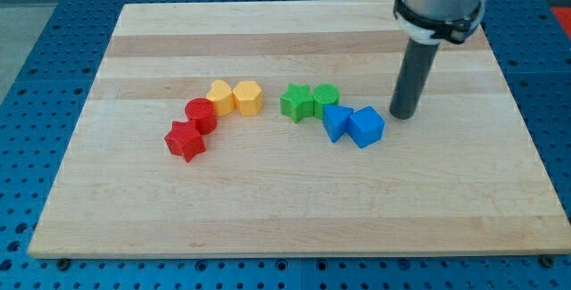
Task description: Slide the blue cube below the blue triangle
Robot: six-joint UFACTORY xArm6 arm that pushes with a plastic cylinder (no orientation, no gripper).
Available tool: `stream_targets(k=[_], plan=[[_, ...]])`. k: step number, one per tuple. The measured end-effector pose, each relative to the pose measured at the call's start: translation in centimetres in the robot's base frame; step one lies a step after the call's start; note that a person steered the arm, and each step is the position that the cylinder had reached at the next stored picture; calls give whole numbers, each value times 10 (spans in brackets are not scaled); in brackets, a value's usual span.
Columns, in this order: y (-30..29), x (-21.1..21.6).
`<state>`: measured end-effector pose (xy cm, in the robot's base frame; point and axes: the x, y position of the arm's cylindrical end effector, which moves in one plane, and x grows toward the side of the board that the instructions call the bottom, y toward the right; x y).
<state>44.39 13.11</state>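
Note:
The blue cube (367, 127) sits right of the board's middle, touching the blue triangle (335, 122) on its left side. My tip (403, 115) stands on the board just right of and slightly above the blue cube, a small gap apart from it. The rod rises from there to the arm's grey end at the view's top right.
A green star (295, 103) and a green round block (326, 99) sit just above-left of the blue triangle. Two yellow blocks (235, 98) and a red round block (200, 114) with a red star (186, 141) lie to the left. The wooden board (294, 219) has edges all round.

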Motion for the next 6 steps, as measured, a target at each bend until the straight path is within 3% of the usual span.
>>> stream_targets(k=[2,3,4,5,6], plan=[[-50,36],[-46,44],[0,47],[9,91],[-33,130]])
